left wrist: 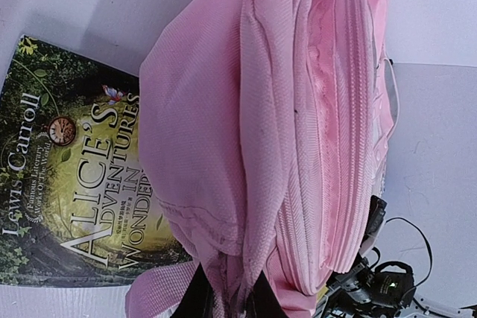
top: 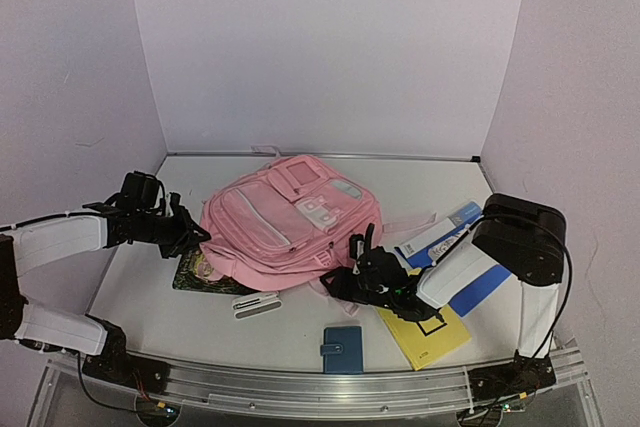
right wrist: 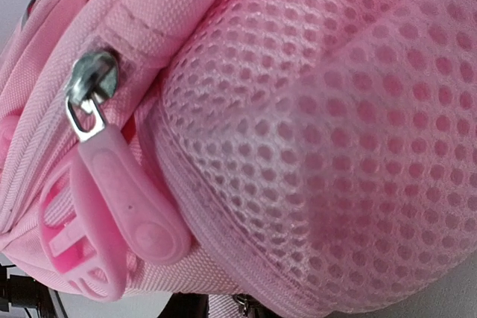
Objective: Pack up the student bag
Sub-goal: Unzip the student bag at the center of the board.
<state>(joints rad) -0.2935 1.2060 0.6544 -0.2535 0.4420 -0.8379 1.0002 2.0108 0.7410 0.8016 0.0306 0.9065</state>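
The bag (top: 285, 222) is soft pink with pale trim and zipped front pockets, and it lies front up between the 2 grippers. The left gripper (top: 190, 235) is at the bag's near edge, fingers almost together, pinching a fold of pink fabric (a book (left wrist: 74, 184) lies partly under the bag beside it). The right gripper (top: 362, 252) is up against the opposite corner, close to a pink zip pull (right wrist: 123, 206) and mesh pocket (right wrist: 320, 147). I cannot tell how wide it stands or whether it grips.

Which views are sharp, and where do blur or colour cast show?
Top external: even soft light, faint lilac cast, student bag sharp. Left wrist: book title crisp and readable. Right wrist: very close, zipper pull sharp, mesh pocket softening toward the right edge.
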